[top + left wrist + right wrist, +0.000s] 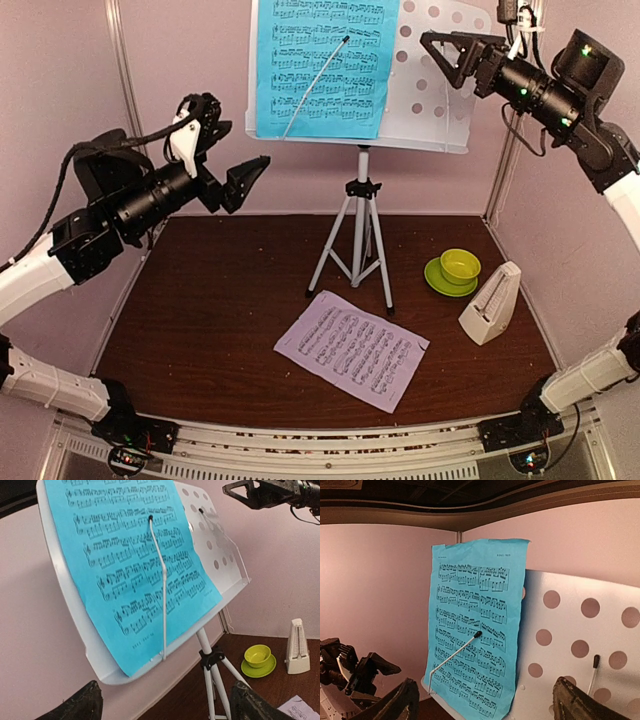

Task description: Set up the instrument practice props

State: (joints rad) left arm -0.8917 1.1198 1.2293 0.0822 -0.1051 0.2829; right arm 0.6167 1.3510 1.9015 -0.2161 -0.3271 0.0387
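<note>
Top view high, looking down and forward, wrist views close, from opposite sides, sharing cyan sheet (325, 65)

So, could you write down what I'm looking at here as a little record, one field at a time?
stand: music-stand desk raised on a grey tripod, at the back of the table
cyan sheet: on the desk's left half, under a wire arm
lilac sheet: flat on the table, in front of the tripod
metronome: upright, at the right
cup and saucer: lime green, between tripod and metronome
left gripper: open, empty, in the air left of the stand
right gripper: open, empty, by the desk's bare right half
</note>
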